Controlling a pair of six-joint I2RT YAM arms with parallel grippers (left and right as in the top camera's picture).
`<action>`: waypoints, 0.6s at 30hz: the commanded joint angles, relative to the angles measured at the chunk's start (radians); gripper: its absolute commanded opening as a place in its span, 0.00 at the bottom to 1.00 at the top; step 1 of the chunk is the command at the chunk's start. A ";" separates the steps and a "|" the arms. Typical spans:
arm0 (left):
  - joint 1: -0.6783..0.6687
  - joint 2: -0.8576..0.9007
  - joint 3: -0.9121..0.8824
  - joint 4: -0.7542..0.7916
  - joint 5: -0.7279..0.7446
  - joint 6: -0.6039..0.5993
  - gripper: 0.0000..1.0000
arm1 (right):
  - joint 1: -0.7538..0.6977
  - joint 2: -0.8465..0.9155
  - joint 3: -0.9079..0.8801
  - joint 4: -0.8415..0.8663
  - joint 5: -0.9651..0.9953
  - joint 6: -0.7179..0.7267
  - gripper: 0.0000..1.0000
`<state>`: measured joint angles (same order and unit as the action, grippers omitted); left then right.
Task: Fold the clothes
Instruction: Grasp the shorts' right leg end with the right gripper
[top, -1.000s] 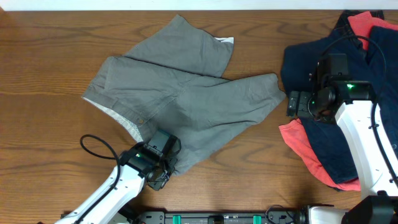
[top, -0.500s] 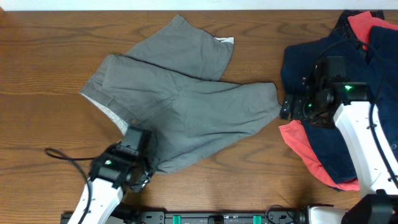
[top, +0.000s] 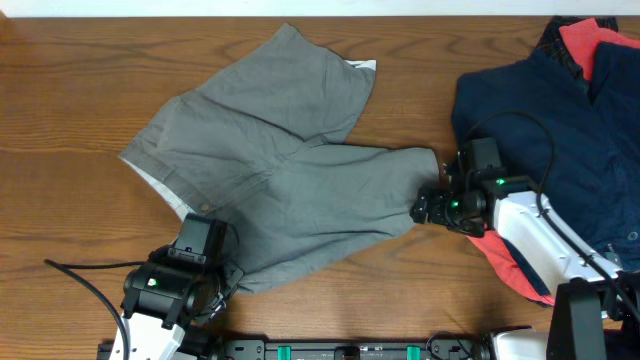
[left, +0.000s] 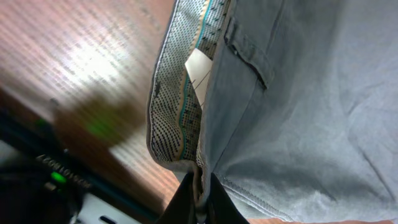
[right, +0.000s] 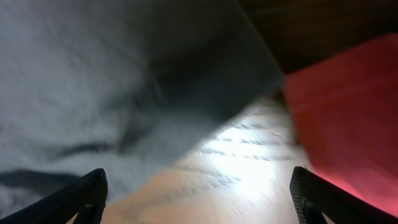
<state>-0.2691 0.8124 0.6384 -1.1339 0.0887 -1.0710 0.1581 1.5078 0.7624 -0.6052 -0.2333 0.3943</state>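
The grey trousers lie spread on the wooden table, waistband at the lower left, one leg toward the top, the other toward the right. My left gripper is shut on the waistband edge; the left wrist view shows the dotted white lining pinched between the fingers. My right gripper is open at the right leg's hem; in the right wrist view its fingers straddle bare table between the grey cloth and a red garment.
A pile of navy and red garments lies at the right, under and beside my right arm. A black cable trails from the left arm near the front edge.
My left gripper has pulled the waistband corner toward the front left, shifting the trousers. My right arm has swung left and down from over the navy pile to the right leg's hem.
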 joint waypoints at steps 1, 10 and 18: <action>0.005 -0.004 0.018 -0.030 -0.027 0.021 0.06 | 0.026 0.003 -0.047 0.094 -0.010 0.074 0.89; 0.005 -0.004 0.018 -0.055 -0.031 0.024 0.06 | 0.056 0.043 -0.095 0.229 -0.007 0.136 0.14; 0.005 -0.004 0.072 -0.070 -0.019 0.182 0.06 | -0.022 -0.037 -0.014 0.055 0.035 0.085 0.01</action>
<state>-0.2691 0.8116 0.6453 -1.1828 0.0750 -0.9951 0.1871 1.5311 0.6884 -0.4866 -0.2352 0.5072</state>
